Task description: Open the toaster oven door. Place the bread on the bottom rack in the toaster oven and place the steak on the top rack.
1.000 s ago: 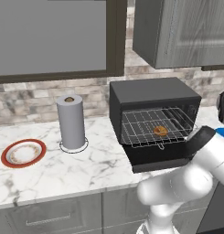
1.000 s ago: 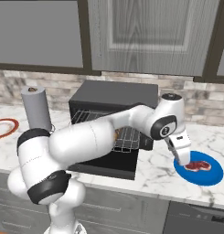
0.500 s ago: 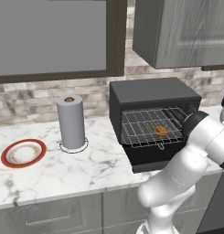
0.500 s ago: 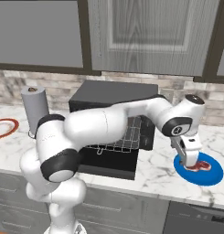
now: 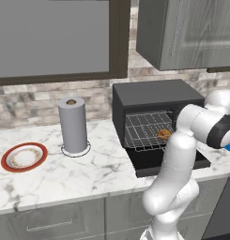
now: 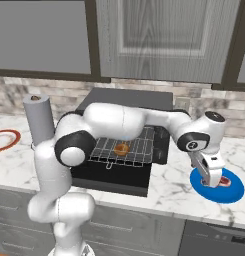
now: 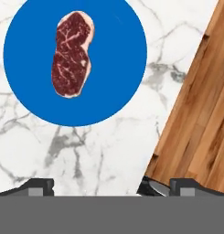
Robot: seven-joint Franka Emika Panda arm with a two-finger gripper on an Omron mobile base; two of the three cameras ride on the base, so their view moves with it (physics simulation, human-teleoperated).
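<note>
Two fingers wide apart over the steak plate

Both fingertips (image 7: 40,185) stand spread wide at the bottom of the hand view, holding and touching nothing. The gripper (image 6: 212,179) hangs over the blue plate (image 6: 234,192), at 3 o'clock from the toaster oven (image 6: 119,100). On that plate lies the steak (image 7: 71,54), toward 11 o'clock in the hand view. The oven door (image 6: 109,177) lies open, and the bread (image 6: 121,148) sits on a wire rack (image 6: 136,152) inside.

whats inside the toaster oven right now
The toaster oven has its door down. The bread lies on a wire rack. No steak is visible inside; it lies on the blue plate. The arm covers part of the interior in both base views.
</note>
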